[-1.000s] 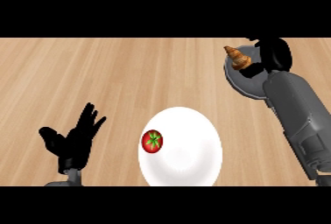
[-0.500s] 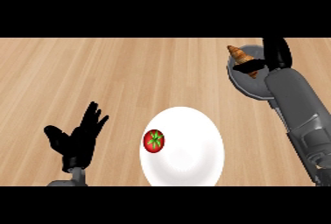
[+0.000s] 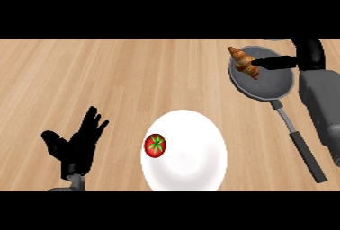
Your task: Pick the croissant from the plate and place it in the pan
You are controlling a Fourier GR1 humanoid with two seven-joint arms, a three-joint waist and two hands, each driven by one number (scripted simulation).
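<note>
— Where is the croissant?

— At the pan's left rim, released, with the right robot hand drawing away from it. It is probably light, flaky and easily crushed; the thick middle is safest.

— Obstacles?

— Few. The plate with a tomato sits well apart; the left robot hand rests released on the counter.
</note>
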